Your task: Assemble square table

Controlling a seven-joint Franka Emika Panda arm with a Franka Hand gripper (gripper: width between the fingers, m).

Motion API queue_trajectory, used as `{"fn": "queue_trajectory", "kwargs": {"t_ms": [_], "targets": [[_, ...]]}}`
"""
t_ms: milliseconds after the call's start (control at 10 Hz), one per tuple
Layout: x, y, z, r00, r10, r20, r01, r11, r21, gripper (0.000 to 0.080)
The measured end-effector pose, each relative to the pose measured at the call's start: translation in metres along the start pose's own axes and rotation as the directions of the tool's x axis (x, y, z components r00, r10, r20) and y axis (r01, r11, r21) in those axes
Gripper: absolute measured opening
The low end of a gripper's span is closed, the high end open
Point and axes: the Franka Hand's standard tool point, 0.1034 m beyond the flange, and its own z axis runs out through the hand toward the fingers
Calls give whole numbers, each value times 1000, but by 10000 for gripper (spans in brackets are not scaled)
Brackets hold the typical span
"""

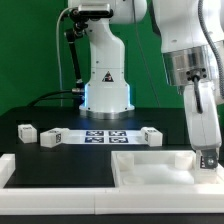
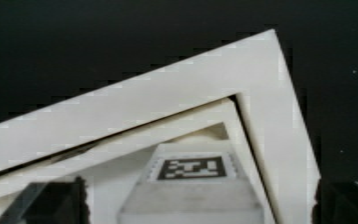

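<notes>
Green backdrop, black table top to work on, and the white arm's base (image 1: 105, 80) planted at the back. Ahead of it lies the marker board (image 1: 100, 136). Beside that sit one leg (image 1: 25, 130), a second leg (image 1: 47, 138) just next to it, and a third leg (image 1: 150, 135) off toward the exterior view's right. The square tabletop (image 1: 150, 168) lies flat at the front, on the exterior view's right, with the long white rail (image 1: 50, 170) beside it on the left. And there's the gripper (image 1: 207, 158), down low over the tabletop's far right side. Wrist view now: the tabletop's corner (image 2: 194, 90) fills the picture, and the gripper (image 2: 197, 205) shows one dark finger (image 2: 51, 202) at each side, jaws spread wide with nothing clamped between them. This looks like hard, stiff plastic, light for its size and probably slick on the flat. The raised rim is the sensible place to pinch, one finger inside the wall and one outside. Grab near a corner and it may swing, so mid-edge would likely be steadier. As a tray, it holds a leg with a square tag (image 2: 195, 167), standing in its corner, and no other loose part shows in the stretch we can see.
</notes>
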Motion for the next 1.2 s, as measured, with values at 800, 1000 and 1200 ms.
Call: {"fn": "queue_trajectory", "kwargs": {"t_ms": [800,1000,1200], "targets": [[0,6,-35,999,-37,24,37,999,15,649],[1,25,-44,974,-226,18,225,974,35,649],[3,49,-46,932,-363,9,363,932,9,649]]}}
